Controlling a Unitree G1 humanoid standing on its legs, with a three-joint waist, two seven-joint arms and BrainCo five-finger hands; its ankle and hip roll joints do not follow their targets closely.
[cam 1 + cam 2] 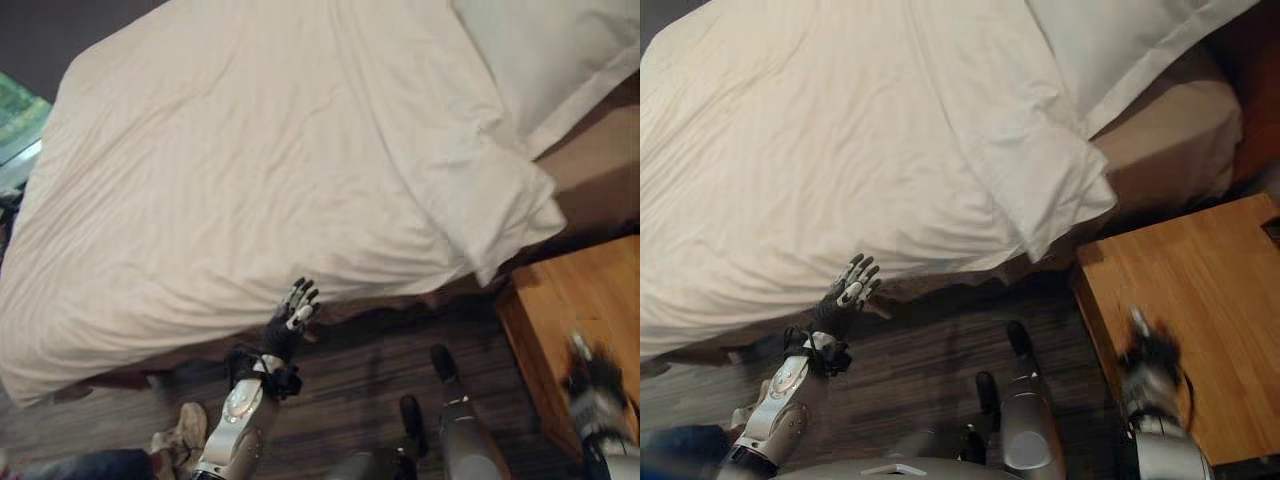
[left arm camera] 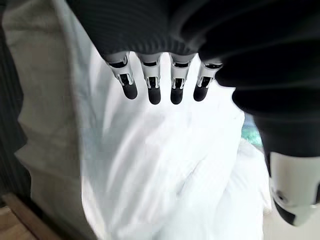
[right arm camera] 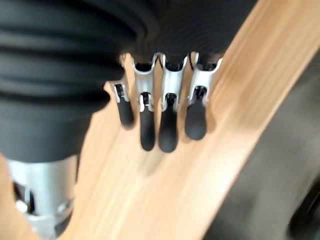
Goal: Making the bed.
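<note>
White duvet (image 1: 230,170), spread over bed, edge just beyond left hand (image 1: 293,312); fingers straight and apart, holding nothing. Pillow (image 1: 1120,50) well off toward right. Right hand (image 1: 1150,365) over wooden surface (image 1: 1200,290), fingers loose, empty. Risk: a shallow grip slipping off the hem; right hand knocking the surface on reaching.

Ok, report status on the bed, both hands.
Left hand open at the white duvet edge, holding nothing. Right hand open over the wooden nightstand. Duvet corner hangs off by the pillow.
</note>
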